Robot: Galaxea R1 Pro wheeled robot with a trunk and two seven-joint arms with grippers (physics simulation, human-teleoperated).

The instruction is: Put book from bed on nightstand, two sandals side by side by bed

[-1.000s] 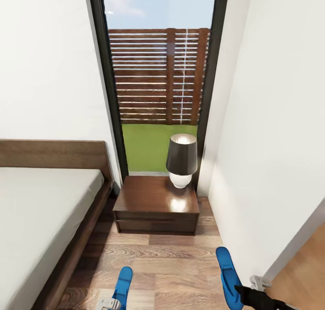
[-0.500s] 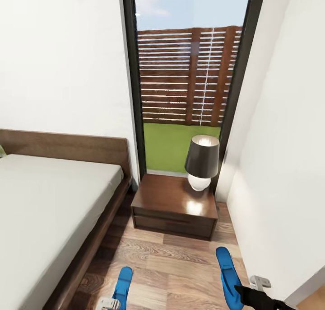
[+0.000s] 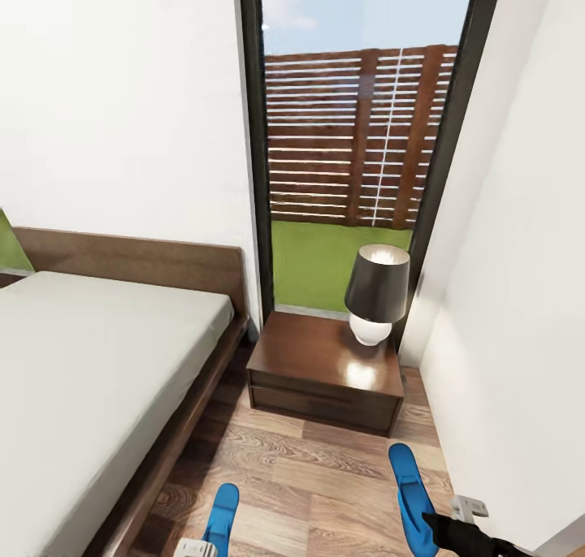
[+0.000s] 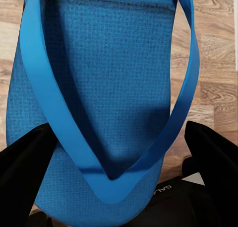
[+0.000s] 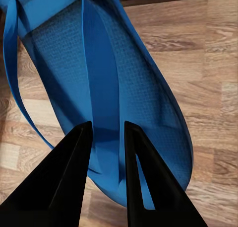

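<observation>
Both bright blue sandals are held off the wood floor in front of me. My left gripper (image 3: 195, 548) is shut on the left sandal (image 3: 221, 515), whose sole (image 4: 109, 83) lies between the black fingers (image 4: 22, 160) at its narrow end. My right gripper (image 5: 107, 128) is shut on a strap of the right sandal (image 3: 410, 494), with the sole (image 5: 144, 98) lying beyond its fingers. The bed (image 3: 89, 378), with a pale mattress and dark frame, lies to the left. The nightstand (image 3: 321, 366) stands ahead, beside the bed. The book is out of view.
A dark-shaded lamp (image 3: 376, 293) stands on the nightstand's right rear corner. Behind it is a tall dark-framed window (image 3: 357, 151) showing a fence and grass. A white wall (image 3: 520, 297) closes in on the right. A strip of wood floor (image 3: 317, 476) runs between bed and wall.
The camera has turned left, so the nightstand and window sit further right and more of the bed shows. Both sandals stay in the grippers at the same place in the picture.
</observation>
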